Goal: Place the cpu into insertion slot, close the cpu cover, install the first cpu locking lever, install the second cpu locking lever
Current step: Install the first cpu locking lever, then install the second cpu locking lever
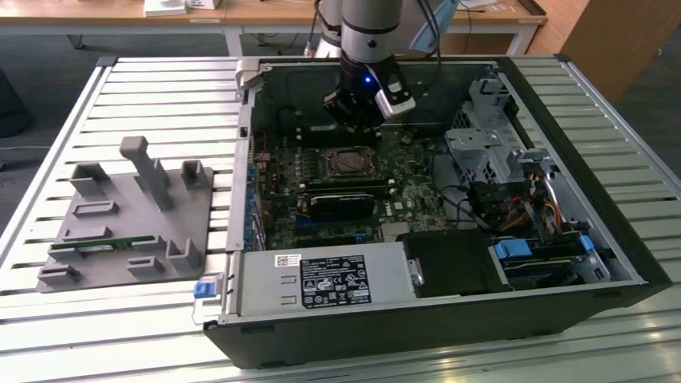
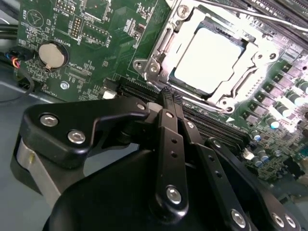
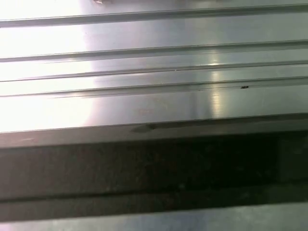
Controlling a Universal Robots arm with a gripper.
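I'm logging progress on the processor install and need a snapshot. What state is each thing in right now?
cpu: seated in the socket, face up.
cpu cover: closed flat over the chip's edges.
gripper: fingers shut, empty, tips just beside the socket.
computer case: side open, lying flat on the table.
grey holder tray: on the slatted table beside the case.

I work in a lab or workshop: an open computer case (image 1: 447,239) lies on my slatted metal workbench (image 1: 159,88), a grey parts fixture (image 1: 127,223) at nine o'clock, wooden desks (image 1: 266,12) at twelve.
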